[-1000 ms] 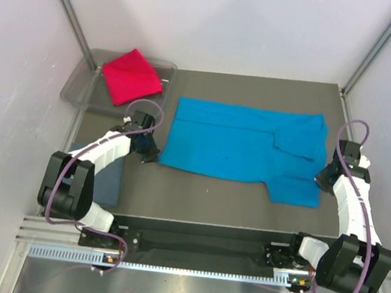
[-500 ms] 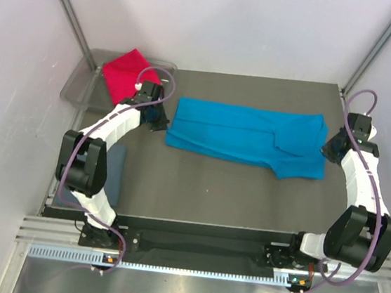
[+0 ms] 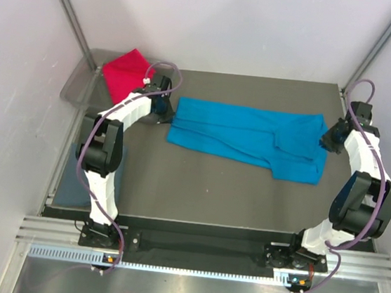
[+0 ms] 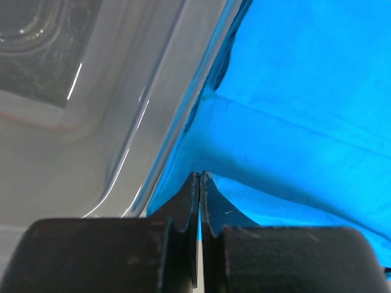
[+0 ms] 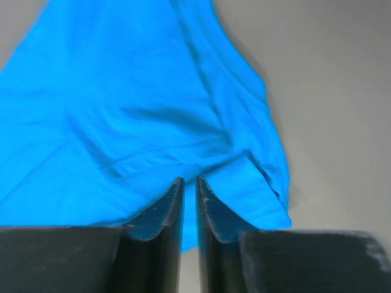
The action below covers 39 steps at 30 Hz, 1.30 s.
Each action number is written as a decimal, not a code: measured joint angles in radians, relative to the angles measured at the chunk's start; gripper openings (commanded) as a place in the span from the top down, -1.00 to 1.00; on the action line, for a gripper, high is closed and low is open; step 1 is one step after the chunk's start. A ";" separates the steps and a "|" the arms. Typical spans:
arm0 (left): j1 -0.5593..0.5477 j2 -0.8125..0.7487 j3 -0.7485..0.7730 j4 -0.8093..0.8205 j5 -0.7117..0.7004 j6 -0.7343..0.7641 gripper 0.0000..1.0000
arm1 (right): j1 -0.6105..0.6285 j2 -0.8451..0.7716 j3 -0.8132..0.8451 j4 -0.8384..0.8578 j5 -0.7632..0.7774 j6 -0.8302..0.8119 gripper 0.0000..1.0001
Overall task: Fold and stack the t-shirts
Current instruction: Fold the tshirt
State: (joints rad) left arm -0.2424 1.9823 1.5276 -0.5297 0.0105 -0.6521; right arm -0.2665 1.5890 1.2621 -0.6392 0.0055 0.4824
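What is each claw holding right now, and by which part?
Only the left claw holds the turquoise t-shirt. The left claw pinches the edge at its left end, and the right claw is empty above its right end.

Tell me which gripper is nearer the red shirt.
Left. The left gripper is beside the red shirt, at the blue shirt's nearest end; the right gripper is over its opposite end, holding nothing.

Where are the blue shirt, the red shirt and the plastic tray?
blue shirt [image 3: 239,134]: top view, middle of the body.
red shirt [image 3: 122,73]: top view, its centre.
plastic tray [image 3: 77,85]: top view, bare left wall.
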 measured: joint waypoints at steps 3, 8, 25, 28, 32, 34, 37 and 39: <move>0.000 0.006 0.000 -0.008 0.011 0.000 1.00 | -0.044 -0.006 -0.072 -0.006 -0.035 -0.013 0.36; 0.001 0.006 -0.012 -0.002 0.049 0.000 1.00 | -0.113 -0.014 -0.232 -0.037 -0.089 -0.049 0.09; -0.002 0.003 -0.083 0.020 0.114 0.000 1.00 | -0.195 -0.069 -0.340 -0.017 -0.158 -0.124 0.55; -0.002 0.003 -0.083 0.021 0.114 0.000 1.00 | -0.195 -0.063 -0.340 -0.004 -0.167 -0.124 0.51; -0.002 0.003 -0.084 0.023 0.115 0.000 1.00 | -0.195 -0.052 -0.339 0.000 -0.169 -0.124 0.34; -0.002 0.003 -0.085 0.024 0.116 0.000 1.00 | -0.195 -0.052 -0.339 -0.001 -0.168 -0.125 0.32; -0.002 0.003 -0.086 0.026 0.116 0.000 1.00 | -0.195 -0.052 -0.339 -0.002 -0.159 -0.134 0.36; -0.002 0.003 -0.086 0.026 0.116 0.000 1.00 | -0.195 -0.050 -0.339 0.000 -0.157 -0.137 0.45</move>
State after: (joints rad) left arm -0.2440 1.9850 1.4414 -0.5034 0.1268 -0.6521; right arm -0.4614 1.5391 0.9234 -0.6392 -0.1516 0.3458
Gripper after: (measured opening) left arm 0.011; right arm 0.315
